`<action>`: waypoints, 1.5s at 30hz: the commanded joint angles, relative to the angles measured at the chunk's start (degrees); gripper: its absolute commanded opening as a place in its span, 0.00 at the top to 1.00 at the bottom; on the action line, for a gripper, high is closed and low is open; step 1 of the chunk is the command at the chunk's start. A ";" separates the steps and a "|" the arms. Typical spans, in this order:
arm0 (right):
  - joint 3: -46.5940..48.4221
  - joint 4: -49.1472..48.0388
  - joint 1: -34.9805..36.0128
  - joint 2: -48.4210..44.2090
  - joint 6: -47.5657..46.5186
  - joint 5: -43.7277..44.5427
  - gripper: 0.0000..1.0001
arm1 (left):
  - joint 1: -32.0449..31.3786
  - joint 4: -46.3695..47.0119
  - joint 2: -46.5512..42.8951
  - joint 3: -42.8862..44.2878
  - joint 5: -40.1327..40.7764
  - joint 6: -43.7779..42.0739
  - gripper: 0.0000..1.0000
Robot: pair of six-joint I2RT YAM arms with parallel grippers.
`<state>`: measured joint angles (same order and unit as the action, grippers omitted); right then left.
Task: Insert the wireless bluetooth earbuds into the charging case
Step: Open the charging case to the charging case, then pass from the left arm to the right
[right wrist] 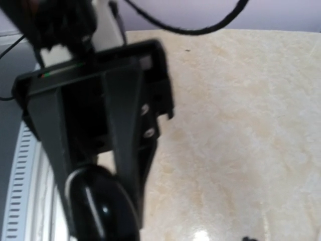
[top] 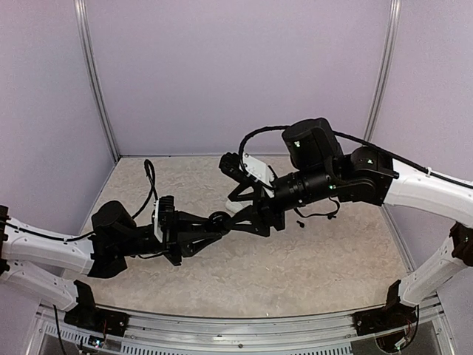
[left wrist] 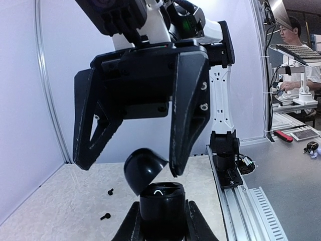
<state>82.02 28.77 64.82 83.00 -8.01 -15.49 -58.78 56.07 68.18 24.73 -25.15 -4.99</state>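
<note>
Charging case (left wrist: pixel 160 201): dark, lid (left wrist: pixel 143 168) open, above table (left wrist: pixel 60 201), pinched in left gripper (left wrist: pixel 161 216).
Right gripper (left wrist: pixel 129 168): spread, straddling lid.
Earbuds: none visibly held.
Advice: hold case steady; align bud over socket before release.

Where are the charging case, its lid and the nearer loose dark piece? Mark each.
charging case (left wrist: pixel 160 205): left wrist view, front of its body.
lid (left wrist: pixel 141 168): left wrist view, domed outside.
nearer loose dark piece (left wrist: pixel 105 216): left wrist view, its middle.

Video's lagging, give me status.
Left gripper shut on glossy black round charging case, lid up. Right gripper open over it. Two small black earbuds loose on table.
</note>
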 commanded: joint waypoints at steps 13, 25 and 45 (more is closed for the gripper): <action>2.12 -2.47 -0.75 -2.98 0.08 6.56 0.34 | 0.03 0.21 1.64 0.93 -2.46 -1.19 0.94; -1.31 -4.60 -0.47 -3.67 -2.94 -7.10 0.35 | 1.05 1.73 2.13 0.66 -2.71 0.55 0.95; 0.11 -3.42 -0.31 1.45 -2.73 -4.01 0.63 | 1.00 2.64 0.70 -0.29 -2.59 0.28 0.95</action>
<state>81.54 25.54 64.12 83.61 -10.85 -19.31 -58.15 56.21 69.87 24.71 -28.01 -4.91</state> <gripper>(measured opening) 0.384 0.223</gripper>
